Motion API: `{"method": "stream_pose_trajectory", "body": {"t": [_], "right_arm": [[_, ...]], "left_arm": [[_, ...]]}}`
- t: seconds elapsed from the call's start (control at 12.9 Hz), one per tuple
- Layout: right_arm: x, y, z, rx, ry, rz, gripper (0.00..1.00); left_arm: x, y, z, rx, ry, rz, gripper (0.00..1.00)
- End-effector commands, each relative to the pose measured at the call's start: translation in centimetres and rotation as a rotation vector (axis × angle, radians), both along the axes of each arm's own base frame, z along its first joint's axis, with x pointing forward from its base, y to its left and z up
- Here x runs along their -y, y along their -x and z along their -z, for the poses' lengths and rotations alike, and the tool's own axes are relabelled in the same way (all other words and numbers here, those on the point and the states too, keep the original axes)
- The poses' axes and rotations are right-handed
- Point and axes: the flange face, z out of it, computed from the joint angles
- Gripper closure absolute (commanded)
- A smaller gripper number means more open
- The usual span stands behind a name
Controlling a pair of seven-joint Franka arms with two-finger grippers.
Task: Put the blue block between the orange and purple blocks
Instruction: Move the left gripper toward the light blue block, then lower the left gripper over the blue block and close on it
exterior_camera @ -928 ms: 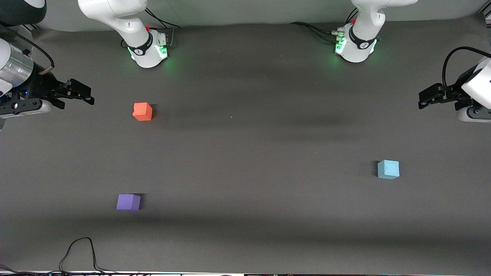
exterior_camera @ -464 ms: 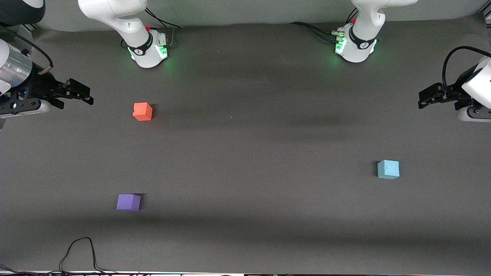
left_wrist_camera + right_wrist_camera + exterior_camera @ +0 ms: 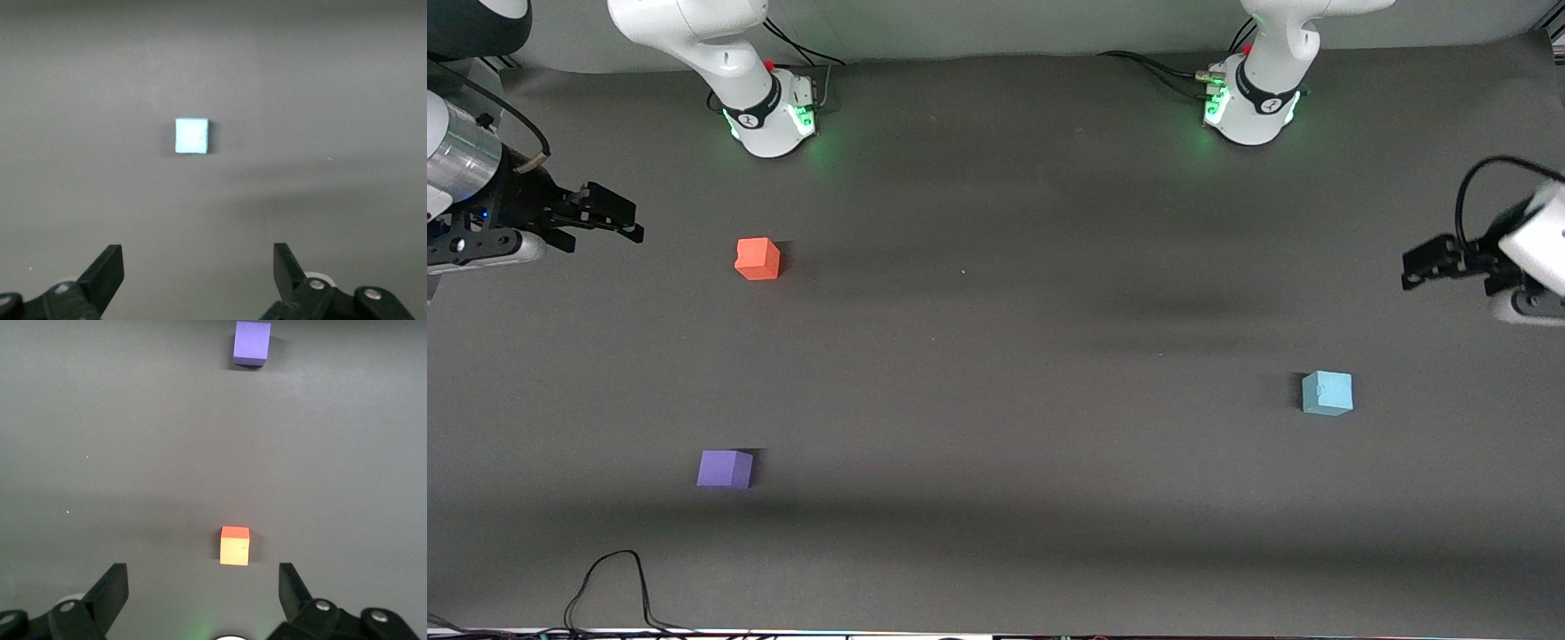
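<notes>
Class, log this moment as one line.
left gripper open, above table | right gripper open, waiting | blue block untouched

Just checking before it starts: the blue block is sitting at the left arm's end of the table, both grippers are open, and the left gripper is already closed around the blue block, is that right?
Not quite. The left gripper holds nothing: in the left wrist view its open fingers stand apart from the blue block, which lies untouched on the table. The rest stands: the block is at the left arm's end and the right gripper is open too.
</notes>
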Motion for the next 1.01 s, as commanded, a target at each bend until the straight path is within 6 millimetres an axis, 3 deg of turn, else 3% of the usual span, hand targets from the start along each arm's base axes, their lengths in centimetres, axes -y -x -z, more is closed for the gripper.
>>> {"method": "stream_pose_trajectory", "body": {"t": [0.0, 0.15, 0.54, 0.93], "right_arm": [[0.1, 0.3, -0.6, 0.002, 0.009, -0.023, 0.00], [0.0, 0.3, -0.6, 0.002, 0.008, -0.024, 0.00], [0.0, 0.2, -0.3, -0.003, 0.010, -0.023, 0.00], [-0.1, 0.2, -0.1, -0.006, 0.009, -0.024, 0.00]], "left_arm": [[-1.2, -2.9, 4.7, 0.002, 0.003, 0.048, 0.00], [-3.1, -3.7, 10.1, -0.008, 0.004, 0.052, 0.00], [-3.8, -4.3, 23.7, 0.068, -0.003, 0.070, 0.00], [-2.8, -4.8, 32.9, 0.065, -0.001, 0.084, 0.00]]}}
